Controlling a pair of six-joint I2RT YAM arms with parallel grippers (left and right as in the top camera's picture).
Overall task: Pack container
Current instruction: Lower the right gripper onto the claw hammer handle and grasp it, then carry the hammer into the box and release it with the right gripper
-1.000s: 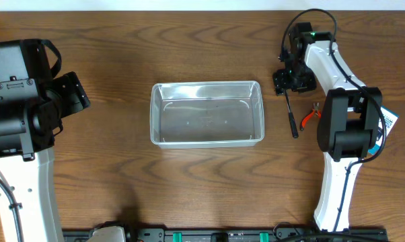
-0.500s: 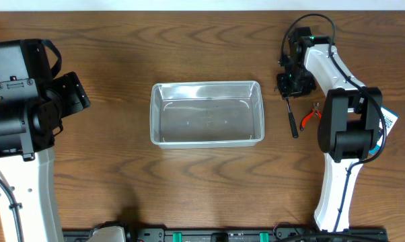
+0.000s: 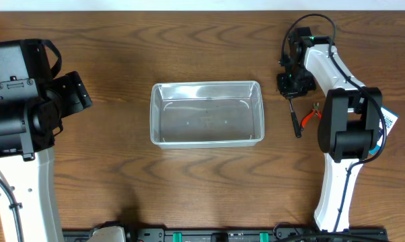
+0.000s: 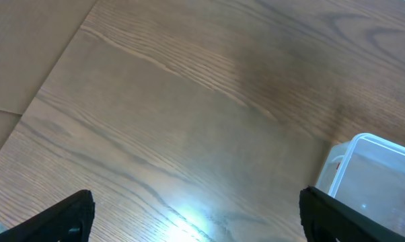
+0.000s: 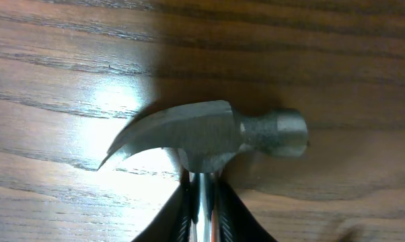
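Note:
The container (image 3: pixel 207 85), a clear plastic bin with nothing in it, sits mid-table; one of its corners (image 4: pixel 371 171) shows in the left wrist view. To its right lies a hammer (image 3: pixel 294 115) with a black handle. Its steel claw head (image 5: pixel 209 138) rests on the wood. My right gripper (image 3: pixel 291 86) is shut on the hammer's shiny neck just below the head, and the black fingers (image 5: pixel 237 214) pinch it from both sides. My left gripper (image 4: pixel 202 222) hovers open over bare table at the far left (image 3: pixel 75 94), well away from the bin.
Red-handled pliers (image 3: pixel 313 113) lie just right of the hammer's handle. A blue-and-white box (image 3: pixel 389 121) peeks out from behind the right arm. The table's far edge runs along the top of the overhead view.
My right gripper has closed from wide open onto the hammer's neck. The left jaws opened a little wider. The arms have barely moved.

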